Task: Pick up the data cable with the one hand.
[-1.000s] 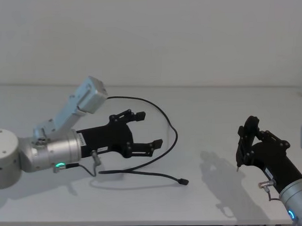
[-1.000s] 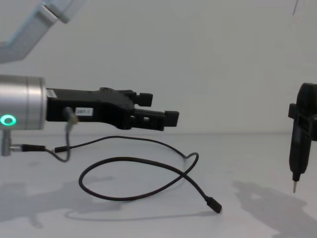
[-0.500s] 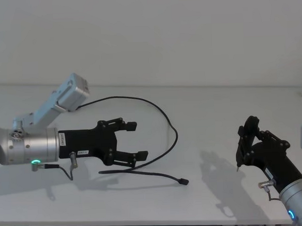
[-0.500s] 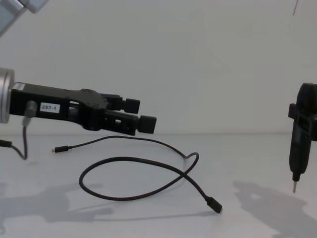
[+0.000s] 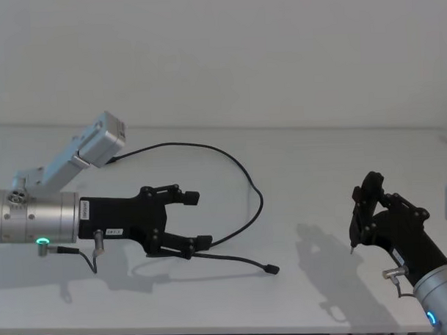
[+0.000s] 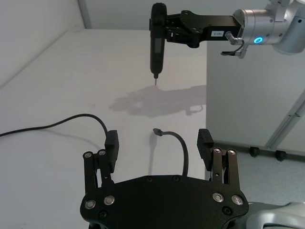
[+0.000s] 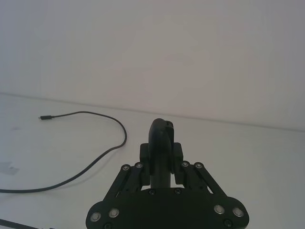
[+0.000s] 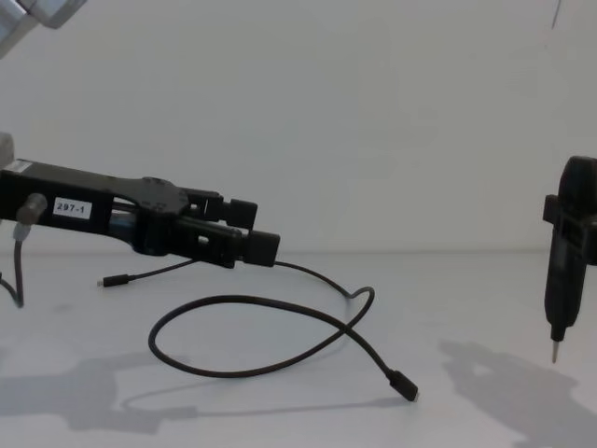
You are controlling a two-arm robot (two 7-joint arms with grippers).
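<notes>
My left gripper (image 5: 197,220) drew back, lower; jaws open over the data cable (image 5: 261,201). My right gripper (image 5: 366,210): jaws clamping pen-like tool (image 8: 562,271)

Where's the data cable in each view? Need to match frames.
Head: data cable centre, curving past the open left gripper.
Left wrist: cable beyond its fingers.
Right wrist: cable beside the pen-like tool.
Chest: cable loop, lower centre.
Shared landmark: that tool, in the right gripper.

A white table (image 5: 319,171) carries a black data cable (image 5: 247,178), sprawled in one loose loop. Its plug (image 5: 271,269) rests at the loop's five o'clock.
</notes>
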